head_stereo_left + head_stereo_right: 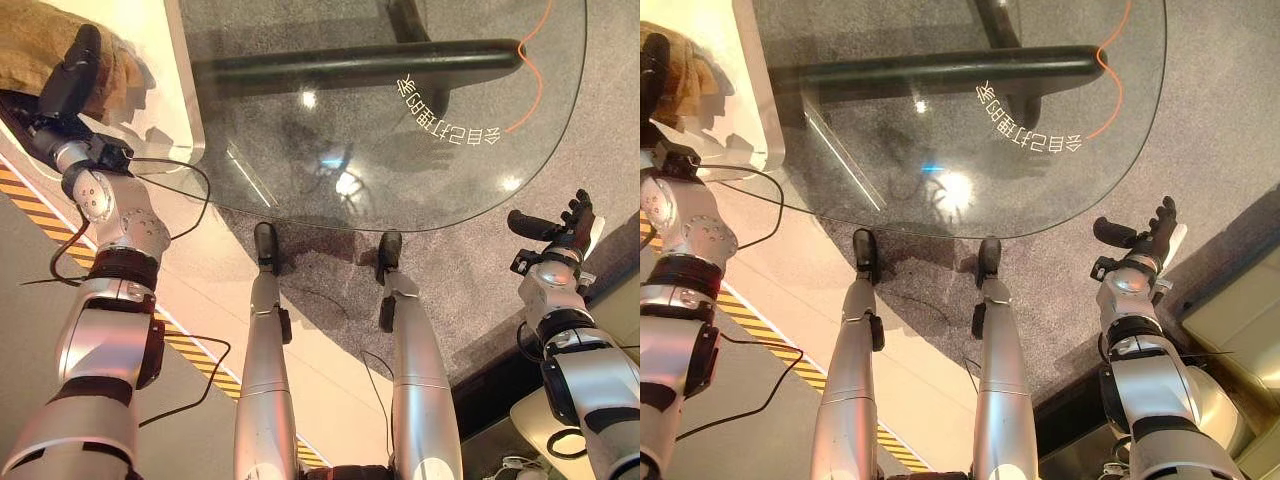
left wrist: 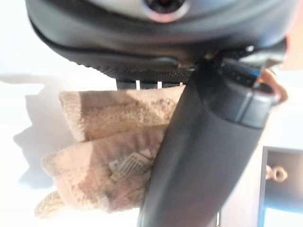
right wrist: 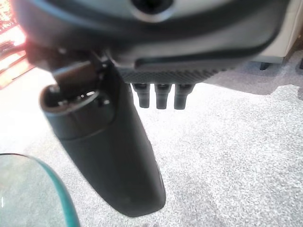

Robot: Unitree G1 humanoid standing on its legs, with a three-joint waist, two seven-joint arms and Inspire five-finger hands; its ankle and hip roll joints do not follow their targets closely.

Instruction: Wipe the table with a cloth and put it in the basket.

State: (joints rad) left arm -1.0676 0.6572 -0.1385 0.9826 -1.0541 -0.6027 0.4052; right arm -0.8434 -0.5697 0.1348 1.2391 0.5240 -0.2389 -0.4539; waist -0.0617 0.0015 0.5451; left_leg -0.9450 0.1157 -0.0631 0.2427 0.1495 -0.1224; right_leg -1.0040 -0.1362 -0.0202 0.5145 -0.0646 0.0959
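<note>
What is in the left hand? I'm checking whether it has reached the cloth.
A folded tan terry cloth is held in the left hand, above a white surface. The hand covers the part where its fingers meet it.

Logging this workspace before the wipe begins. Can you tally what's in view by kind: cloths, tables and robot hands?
Cloths: 1, the tan cloth at the left hand.
Tables: 1, the glass table.
Robot hands: 2, counting the right hand off the table's edge.
Total: 4.

Head stereo pair looks down at glass table (image 1: 400,150); wrist cameras seemingly close.
</note>
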